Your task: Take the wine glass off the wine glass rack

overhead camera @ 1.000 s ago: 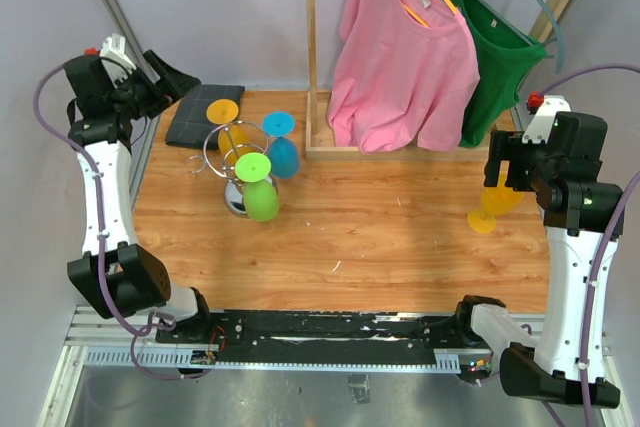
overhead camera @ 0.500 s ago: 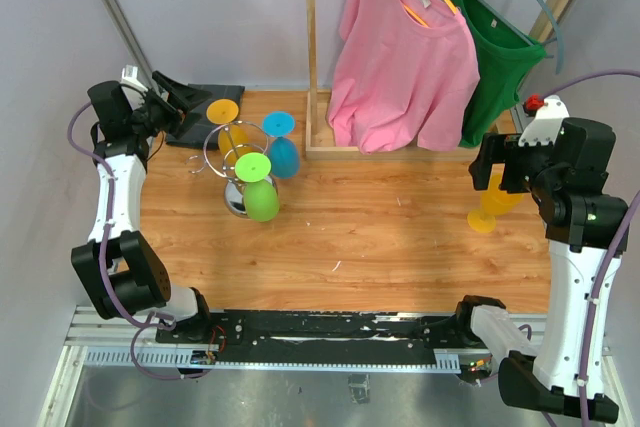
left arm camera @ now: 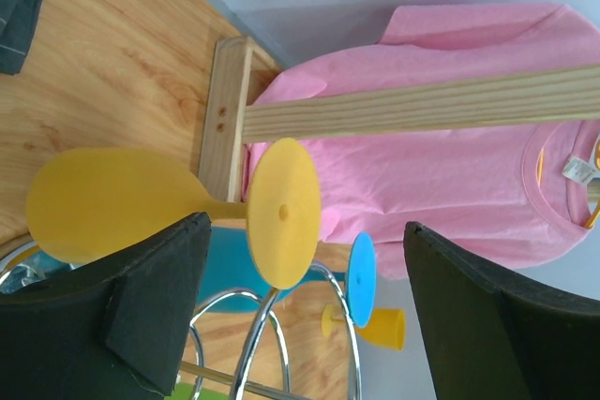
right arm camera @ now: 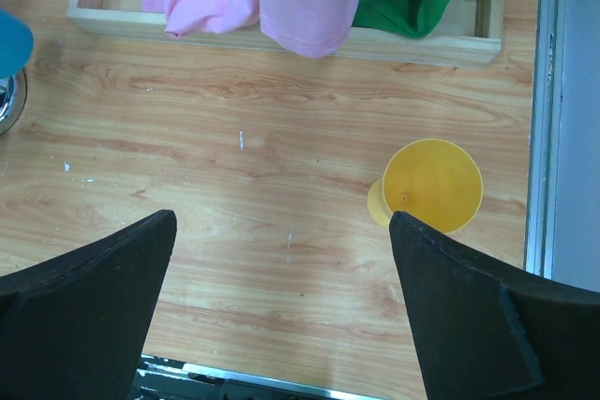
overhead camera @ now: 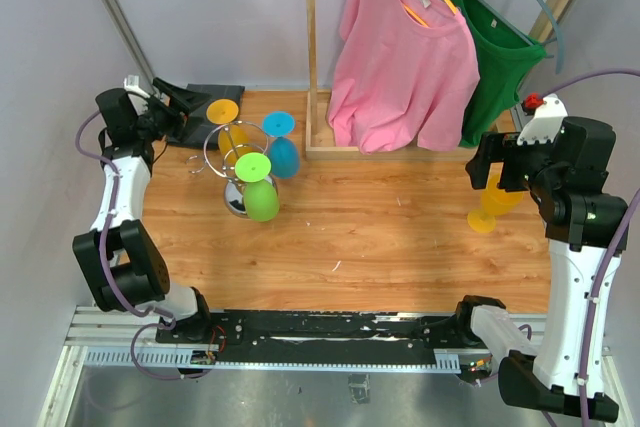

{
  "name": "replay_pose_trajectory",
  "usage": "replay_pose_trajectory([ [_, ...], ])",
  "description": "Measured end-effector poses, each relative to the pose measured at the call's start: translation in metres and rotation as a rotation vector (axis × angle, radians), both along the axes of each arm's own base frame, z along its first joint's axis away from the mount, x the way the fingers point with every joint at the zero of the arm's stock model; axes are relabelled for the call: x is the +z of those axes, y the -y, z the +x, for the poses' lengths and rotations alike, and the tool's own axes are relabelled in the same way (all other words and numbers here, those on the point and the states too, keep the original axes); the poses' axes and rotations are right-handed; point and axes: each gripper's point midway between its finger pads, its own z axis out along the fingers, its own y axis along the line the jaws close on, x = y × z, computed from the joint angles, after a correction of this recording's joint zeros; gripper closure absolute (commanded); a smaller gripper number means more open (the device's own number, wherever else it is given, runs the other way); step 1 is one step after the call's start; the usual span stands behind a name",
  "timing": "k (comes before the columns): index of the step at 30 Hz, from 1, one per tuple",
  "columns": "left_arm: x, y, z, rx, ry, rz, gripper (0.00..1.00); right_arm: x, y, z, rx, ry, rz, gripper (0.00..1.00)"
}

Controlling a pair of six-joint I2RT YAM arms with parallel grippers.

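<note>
Wooden table (overhead camera: 400, 237): left tool (left arm camera: 307, 250) spread, level, facing racked wine glass (left arm camera: 112, 203); right tool (right arm camera: 281, 227) spread, downward.

Wine glass rack (right arm camera: 8, 105) mostly off-frame

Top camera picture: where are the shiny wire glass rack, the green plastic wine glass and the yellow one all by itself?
Shiny chrome wire glass rack (overhead camera: 233, 204), top view, its round base.
Green plastic wine glass (overhead camera: 253, 166), top view, its flat foot.
Lone yellow plastic wine glass (overhead camera: 482, 220), top view, its foot.
</note>
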Motion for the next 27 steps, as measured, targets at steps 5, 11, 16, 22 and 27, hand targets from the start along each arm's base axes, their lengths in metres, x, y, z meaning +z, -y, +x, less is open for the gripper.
replay_pose_trajectory([
  [5,-0.008,-0.002,0.007,0.015,-0.016,-0.029,0.23,-0.001,-0.001,0.001,0.004,-0.005,0.003,0.02],
  [11,-0.009,-0.003,0.012,0.017,-0.014,-0.052,0.34,-0.004,-0.001,0.005,0.006,-0.02,0.007,0.01],
  [16,-0.016,-0.001,0.009,0.008,-0.03,-0.064,0.35,-0.004,0.0,0.007,0.006,-0.019,0.006,0.02],
  [22,-0.027,0.002,0.005,-0.005,-0.054,-0.071,0.42,-0.006,0.0,0.008,0.006,-0.02,0.006,0.01],
  [27,-0.027,0.003,0.004,-0.01,-0.055,-0.07,0.52,-0.009,0.0,0.008,0.006,-0.027,0.007,0.02],
])
